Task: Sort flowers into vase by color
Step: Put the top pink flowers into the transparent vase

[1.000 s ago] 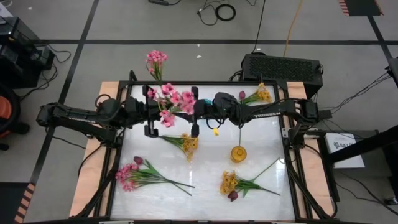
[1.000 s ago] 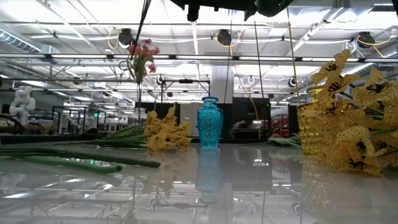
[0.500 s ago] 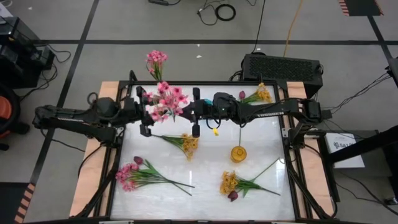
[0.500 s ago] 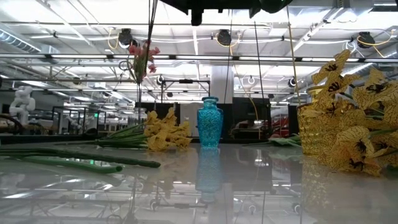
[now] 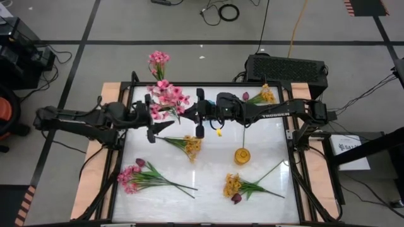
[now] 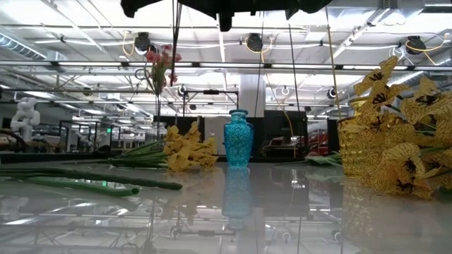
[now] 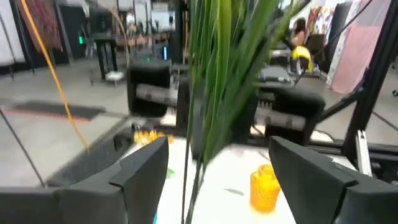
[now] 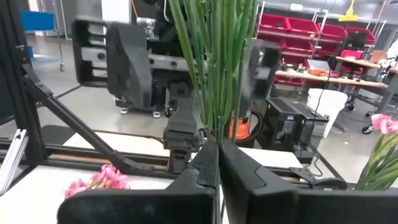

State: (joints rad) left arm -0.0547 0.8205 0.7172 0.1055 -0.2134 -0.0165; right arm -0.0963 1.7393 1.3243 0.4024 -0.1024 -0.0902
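Around the yellow vase [image 5: 242,155] the white table [image 5: 208,205] lies bare between loose sprays, and the vase holds one thin stem. Beyond it, above the table's far half, the right gripper [image 8: 217,163] is closed on the green stems of the pink flowers [image 5: 168,96]. The left gripper [image 7: 221,163] faces it with fingers spread wide on either side of those stems, gripping nothing

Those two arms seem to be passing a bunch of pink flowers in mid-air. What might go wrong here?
1. The pink spray now hangs from the right gripper alone, pinched low on thin stems; top-heavy, it may tip or slip.
2. The left gripper has its fingers open around the stems and could snag them when it pulls away.
3. The blue vase has a narrow neck, so the stems might miss it.
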